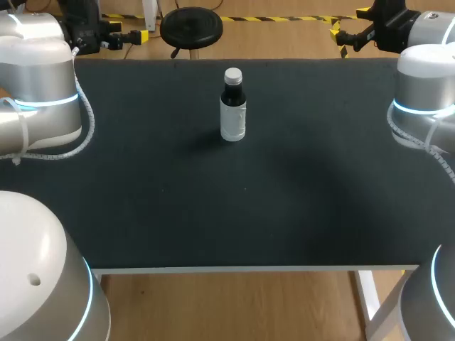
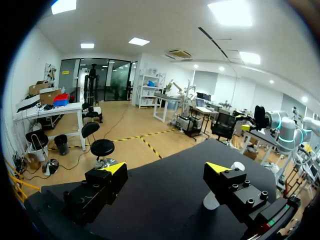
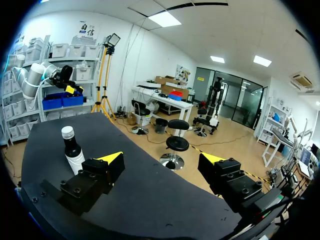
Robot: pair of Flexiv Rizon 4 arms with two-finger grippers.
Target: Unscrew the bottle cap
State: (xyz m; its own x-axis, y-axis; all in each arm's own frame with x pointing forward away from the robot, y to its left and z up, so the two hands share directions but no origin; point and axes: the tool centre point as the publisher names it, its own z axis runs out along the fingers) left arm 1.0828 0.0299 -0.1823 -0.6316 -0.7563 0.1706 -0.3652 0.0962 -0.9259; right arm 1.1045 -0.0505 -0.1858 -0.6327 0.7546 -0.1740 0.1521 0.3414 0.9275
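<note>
A small dark bottle (image 1: 232,110) with a white label and a white cap (image 1: 233,74) stands upright on the black table (image 1: 213,213), towards its far middle. My left gripper (image 1: 135,35) hovers past the far left corner and my right gripper (image 1: 348,23) past the far right corner, both well away from the bottle. The left wrist view has its gripper (image 2: 165,169) open and empty, with one finger (image 2: 230,182) hiding most of the bottle (image 2: 238,165). The right gripper (image 3: 162,159) is open and empty too, and the bottle (image 3: 73,152) stands beyond and outside one finger (image 3: 100,172).
The black mat covers the whole tabletop, whose white front edge (image 1: 249,269) shows. Apart from the bottle, only my two arms' silver links (image 1: 43,92) (image 1: 423,99) are over the table, at its sides.
</note>
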